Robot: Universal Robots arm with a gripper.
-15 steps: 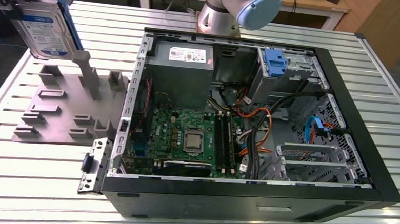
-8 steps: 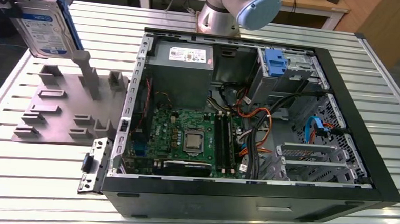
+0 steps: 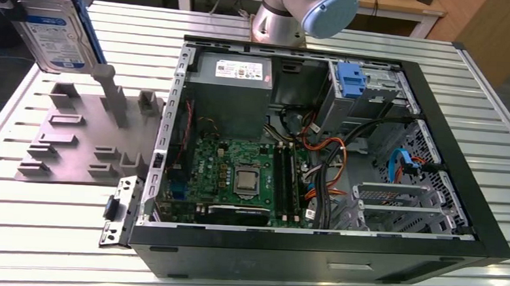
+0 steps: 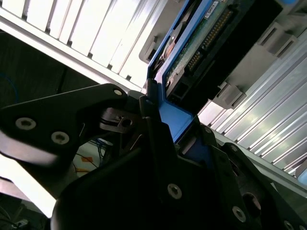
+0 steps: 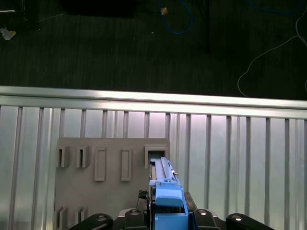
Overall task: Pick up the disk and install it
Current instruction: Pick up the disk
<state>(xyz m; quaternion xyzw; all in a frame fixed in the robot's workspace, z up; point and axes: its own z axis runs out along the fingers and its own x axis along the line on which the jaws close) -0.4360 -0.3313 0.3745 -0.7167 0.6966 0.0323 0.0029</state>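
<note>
Light: bright and even in the exterior view, coming from above.
Glare: white streaks along the metal table (image 3: 49, 237) slats, washed-out patches in the second wrist view.
Shadow: gripper (image 4: 170, 117) body nearly black; floor (image 5: 96, 48) dim.

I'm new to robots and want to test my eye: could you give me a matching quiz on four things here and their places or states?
1 disk
2 grey rack
3 power supply
4 computer case

A open, insides showing
B gripped in the pincer
C inside the case, white sticker on it
D on the slatted table, at the exterior view's left of the case

Pairs: 1-B, 2-D, 3-C, 4-A
</note>
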